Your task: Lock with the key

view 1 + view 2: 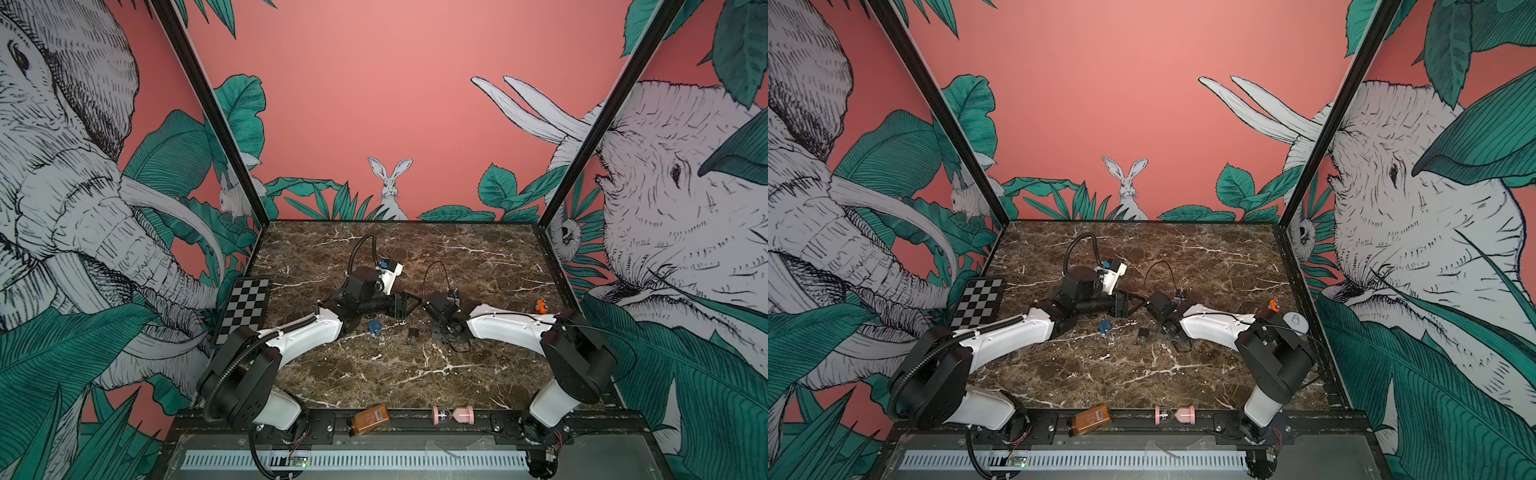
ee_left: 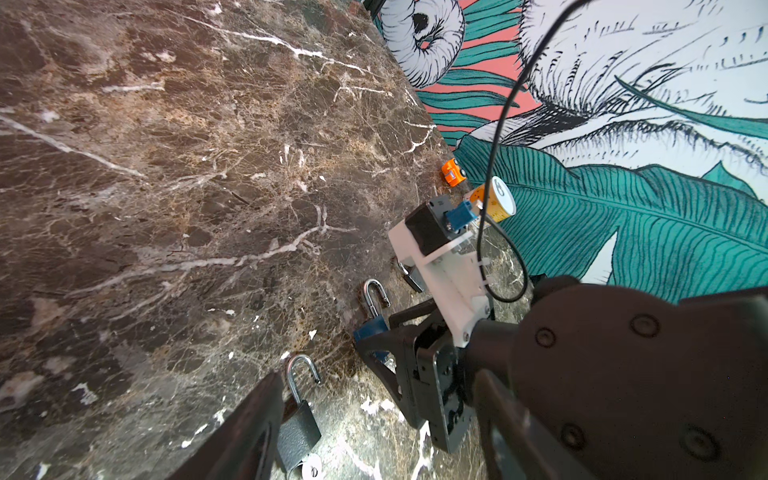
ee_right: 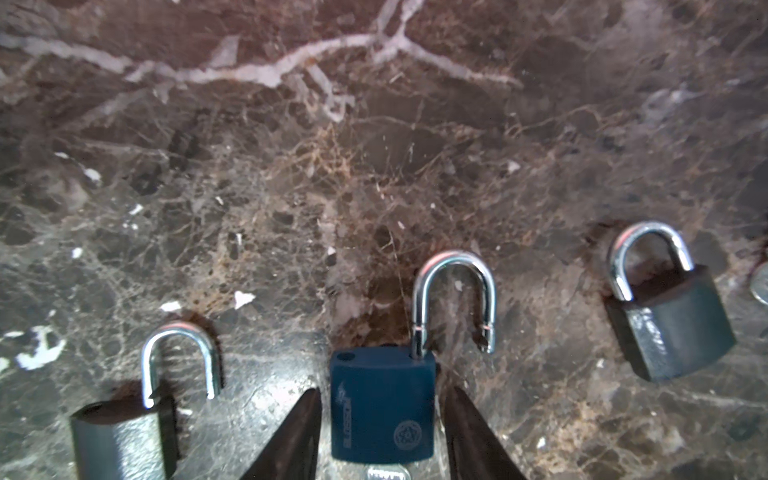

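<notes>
Hardly begun, judging by the locks. Shows a blue padlock point(image 3: 382, 411) flat on the table point(image 3: 374, 145) near its middle, shackle point(image 3: 455, 259) swung open and off its hole, a key point(image 3: 386, 474) seemingly in its base. Sets the right gripper point(image 3: 382, 392) astride that body, part open, with a thin gap on each side, clasping nothing yet. Holds the left gripper point(image 1: 413, 303) spread wide and empty, beside a grey padlock point(image 2: 299, 419), likewise open. Adds a second grey padlock point(image 3: 669, 320) on the blue one's other side, seemingly snapped shut. Leaves, probably, gripping the blue body, pressing its shackle home and turning the key. Gives the table a brown marble face with white veins. Rings it with pink walls point(image 1: 395, 104) bearing elephants point(image 1: 62, 187), a rabbit point(image 1: 390, 187) and green leaves point(image 1: 174, 153), between black posts point(image 1: 211, 112). Scatters a checkerboard point(image 1: 245, 309), an orange toy car point(image 1: 540, 306), a bottle point(image 1: 371, 419) and a pink sand timer point(image 1: 453, 414) along the edges.
</notes>
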